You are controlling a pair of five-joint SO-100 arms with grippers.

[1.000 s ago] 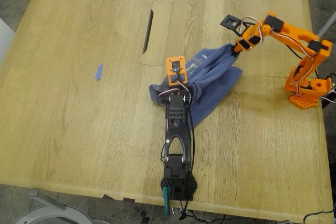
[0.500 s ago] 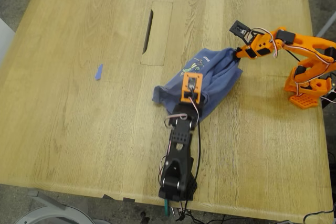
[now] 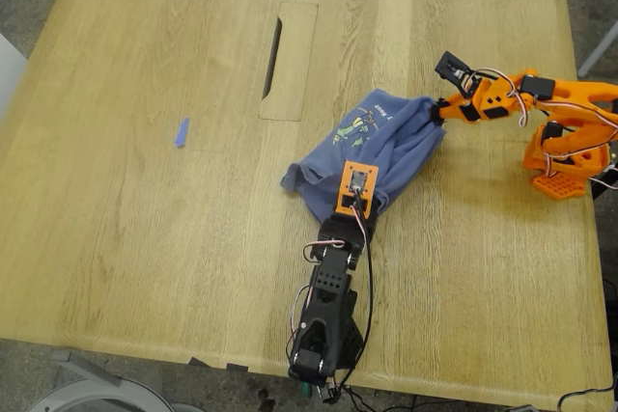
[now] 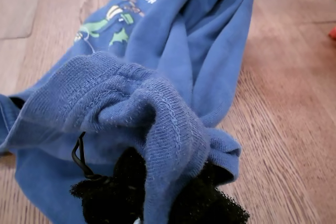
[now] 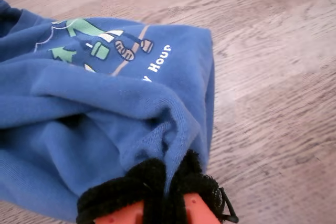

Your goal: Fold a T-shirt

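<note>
Since one second ago both arms have pulled back and the shirt now lies lower and more stretched near the table middle. My first gripper is closed on one shirt edge, my second gripper on the other. One shirt, two arms, one blue scrap.
</note>
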